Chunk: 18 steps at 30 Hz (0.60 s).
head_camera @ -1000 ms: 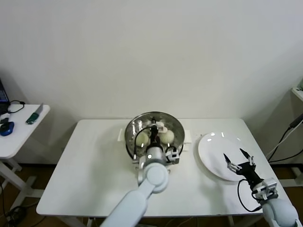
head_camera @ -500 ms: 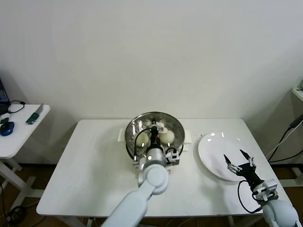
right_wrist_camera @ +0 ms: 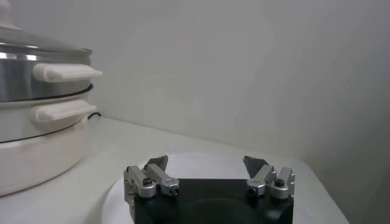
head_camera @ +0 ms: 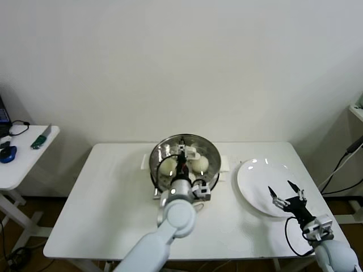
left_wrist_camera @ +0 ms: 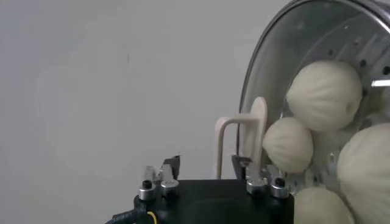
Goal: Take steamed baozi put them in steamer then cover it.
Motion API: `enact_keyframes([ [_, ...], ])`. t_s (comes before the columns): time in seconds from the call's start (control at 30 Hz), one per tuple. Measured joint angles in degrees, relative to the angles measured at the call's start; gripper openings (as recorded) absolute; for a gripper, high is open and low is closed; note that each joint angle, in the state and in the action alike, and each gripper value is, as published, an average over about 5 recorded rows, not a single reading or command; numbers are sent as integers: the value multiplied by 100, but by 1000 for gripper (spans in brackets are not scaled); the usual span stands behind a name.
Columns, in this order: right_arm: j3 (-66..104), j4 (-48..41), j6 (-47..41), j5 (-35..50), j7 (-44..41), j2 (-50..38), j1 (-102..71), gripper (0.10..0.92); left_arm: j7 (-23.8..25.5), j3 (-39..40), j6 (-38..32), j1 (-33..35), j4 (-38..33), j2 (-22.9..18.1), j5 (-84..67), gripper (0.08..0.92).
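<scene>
Since a second earlier, left gripper (head_camera: 182, 154) had spread its jaws off the cover (head_camera: 184, 153) handle (left_wrist_camera: 242, 139); lid sat on the steamer (head_camera: 160, 170), baozi (left_wrist_camera: 324, 95) inside. Right gripper (head_camera: 286, 192) hung wide over the white plate (head_camera: 255, 173). Covering step looked finished; next move likely calls for backing straight clear.

Shiny steel steamer (head_camera: 184, 148), clear glass cover (left_wrist_camera: 317, 73), pleated matt baozi (left_wrist_camera: 324, 95)

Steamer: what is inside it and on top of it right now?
Inside the steamer, four buns show through the glass lid resting on top. The left gripper, jaws apart around the lid's handle, hides part of the floor.
</scene>
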Motion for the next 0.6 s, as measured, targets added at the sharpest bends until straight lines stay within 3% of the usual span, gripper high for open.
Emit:
enact_keyframes([
  [0.27,-11,112,-253,-33,74,8,33,823,39,-78,4,225,-544,327,-272,808],
  [0.6,-33,244,-415,-74,184,17,5,823,-198,-399,7,766,-1387,839,-818,823],
])
